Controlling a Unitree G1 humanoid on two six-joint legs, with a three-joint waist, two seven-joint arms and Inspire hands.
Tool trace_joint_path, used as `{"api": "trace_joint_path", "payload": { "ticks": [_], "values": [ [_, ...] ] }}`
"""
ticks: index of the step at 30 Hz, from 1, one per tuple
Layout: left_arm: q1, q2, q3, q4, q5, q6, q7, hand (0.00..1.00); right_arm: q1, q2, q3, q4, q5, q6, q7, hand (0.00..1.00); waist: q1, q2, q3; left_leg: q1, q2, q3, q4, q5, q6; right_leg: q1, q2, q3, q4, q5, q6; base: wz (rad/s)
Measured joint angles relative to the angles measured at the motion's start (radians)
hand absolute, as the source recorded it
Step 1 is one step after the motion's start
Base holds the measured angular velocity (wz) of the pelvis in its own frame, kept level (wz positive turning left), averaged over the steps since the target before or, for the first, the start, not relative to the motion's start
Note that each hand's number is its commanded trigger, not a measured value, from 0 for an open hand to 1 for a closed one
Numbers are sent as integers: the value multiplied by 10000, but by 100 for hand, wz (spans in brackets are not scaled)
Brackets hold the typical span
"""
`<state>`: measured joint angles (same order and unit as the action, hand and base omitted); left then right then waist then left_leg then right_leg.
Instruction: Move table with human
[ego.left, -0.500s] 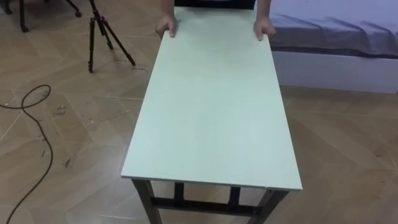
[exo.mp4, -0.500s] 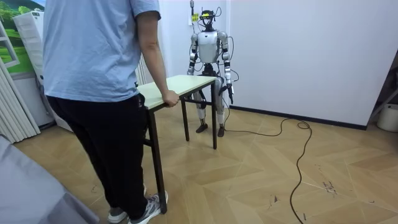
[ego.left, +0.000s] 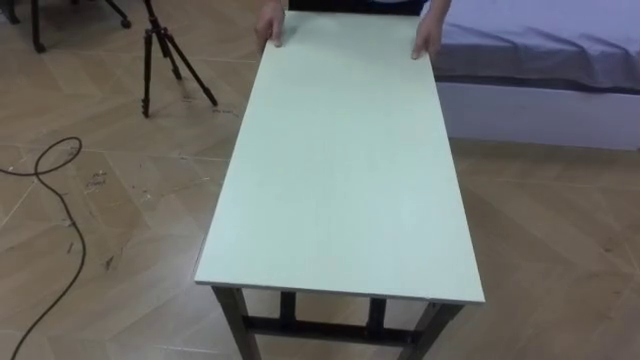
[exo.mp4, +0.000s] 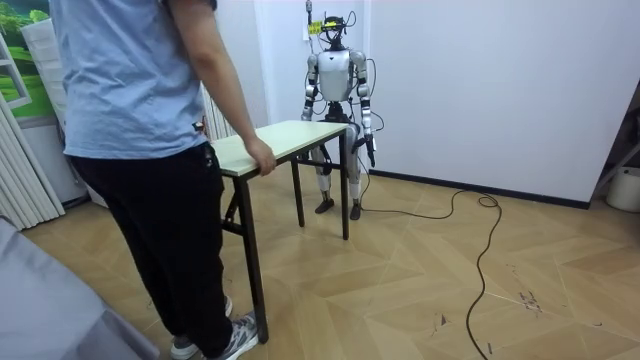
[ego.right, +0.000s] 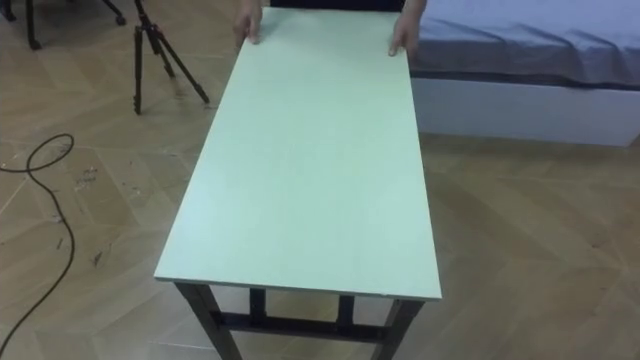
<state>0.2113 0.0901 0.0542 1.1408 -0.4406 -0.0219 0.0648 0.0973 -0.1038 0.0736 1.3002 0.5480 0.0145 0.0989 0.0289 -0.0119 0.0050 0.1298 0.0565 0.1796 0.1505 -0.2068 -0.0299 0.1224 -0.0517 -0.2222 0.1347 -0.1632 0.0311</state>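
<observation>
Eye views, nearest point: the short end of the counter (ego.left: 340, 180) lies directly below the camera, with its dark frame and crossbar visible beneath the edge. The pale green top is bare and runs lengthwise away from the robot.

Left of the counter, a dark cable (ego.left: 45, 170) loops over the wooden floor (ego.left: 100, 250). Further back on that side stands a black tripod (ego.left: 160, 55), apart from the counter. On the right, a bed (ego.left: 540, 60) with a grey cover and white base sits close to the counter's far right corner.

Far end: the person's hands grip both far corners, one (ego.left: 268, 25) on the left and one (ego.left: 428, 35) on the right, fingers lying on the top.

Room view: the person (exo.mp4: 140, 150) stands at the near end, leaning slightly, holding the edge. The robot stands upright at the opposite end, near the white wall, facing the person. Its left hand (exo.mp4: 371, 143) hangs beside the counter's corner on the room view's right. Its right hand (exo.mp4: 316, 118) is below the level of the top. The fingers of the left hand are open. Whether the fingers of the right hand are open or closed cannot be determined.
</observation>
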Motion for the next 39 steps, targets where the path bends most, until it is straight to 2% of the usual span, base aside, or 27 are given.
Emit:
{"api": "trace_joint_path", "payload": {
  "ticks": [7,9,10,12,13,17,20,26,30,31,39],
  "values": [
    [-59,51,-116,1,-1375,98,-837,0,-66,-50,-172,-81,-2,82,479,0,-20,32,-44,-66,0,20,31,0,0,-24,-7,16,23,1,-1,0],
    [-101,55,-163,1,-1474,99,-1031,0,-103,-52,-248,-144,-2,81,614,0,-39,53,-29,-61,0,17,60,0,0,-12,-13,16,34,1,-1,0],
    [-122,54,-195,-8,-1570,99,-1167,0,-89,-57,-302,-267,9,82,704,0,-52,35,3,-85,0,20,113,0,0,-47,-22,9,36,1,-1,0],
    [-169,56,-315,-91,-2015,111,-1340,0,-44,-89,-298,-733,9,93,846,0,-111,51,-10,-227,0,20,157,-2,1,-173,-32,-5,54,-3,-4,2],
    [-145,64,-407,-315,-2331,163,-1439,0,-34,-106,-299,-1164,24,86,966,0,-185,80,-42,-332,3,18,173,0,4,-270,-31,0,71,-2,-5,0],
    [-48,128,-603,-855,-2802,167,-1708,0,-18,-138,-298,-1910,128,80,1329,0,-222,84,-34,-341,4,19,174,1,6,-364,-40,3,166,-3,-9,0],
    [198,234,-819,-1517,-3319,153,-2146,0,-2,-160,-294,-2386,1000,71,1475,0,-226,78,-34,-358,1,31,163,1,5,-374,-41,0,158,-4,-8,0],
    [264,301,-1267,-1899,-4058,166,-2505,0,8,-183,-212,-2797,1236,76,1725,0,-212,70,-21,-335,3,70,153,2,5,-375,-43,2,156,-4,-8,0],
    [718,395,-1569,-3365,-4820,258,-2739,0,469,-159,-163,-4113,1260,124,1807,0,-236,101,12,-364,-3,91,149,1,5,-367,-55,8,172,-4,-8,0],
    [810,395,-1651,-3846,-5113,261,-2925,0,665,-146,-152,-4459,1326,248,1777,0,-227,113,18,-365,-4,91,147,1,5,-364,-56,5,177,-4,-7,0],
    [969,486,-2349,-5680,-6308,292,-3621,0,1258,-222,239,-5520,2495,347,1840,0,-327,130,33,-426,-3,92,142,2,5,-379,-58,7,199,-23,-7,0]
  ]
}}
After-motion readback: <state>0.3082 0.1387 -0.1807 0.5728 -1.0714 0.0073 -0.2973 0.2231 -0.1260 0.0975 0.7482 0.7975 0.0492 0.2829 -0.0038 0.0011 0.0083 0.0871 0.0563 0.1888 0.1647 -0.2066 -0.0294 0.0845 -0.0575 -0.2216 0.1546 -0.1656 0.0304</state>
